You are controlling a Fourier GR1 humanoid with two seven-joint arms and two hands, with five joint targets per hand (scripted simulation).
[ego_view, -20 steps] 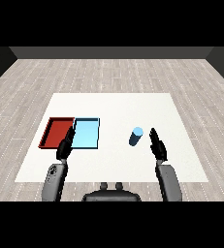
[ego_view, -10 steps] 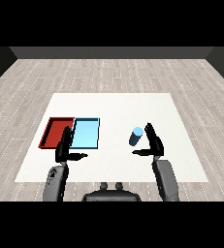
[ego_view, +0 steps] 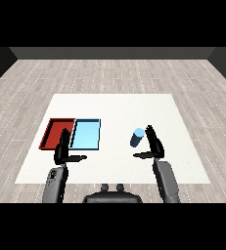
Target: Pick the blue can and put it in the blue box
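A blue can [ego_view: 137,137] stands on the white table [ego_view: 114,107], right of centre. My right hand [ego_view: 154,143] is just to its right, fingers straight and thumb spread toward the can's base, not closed round it. The light blue tray [ego_view: 86,134] lies left of centre with nothing in it. My left hand [ego_view: 63,150] hovers open over the near corner between the two trays, thumb pointing right.
A red tray [ego_view: 56,133] lies against the left side of the light blue tray. The table ends close behind my forearms and a wooden floor surrounds it.
My right hand has moved left, closer to the blue can, with its thumb now reaching toward the can's base. The left hand has shifted a little left, and its thumb has swung out to the right.
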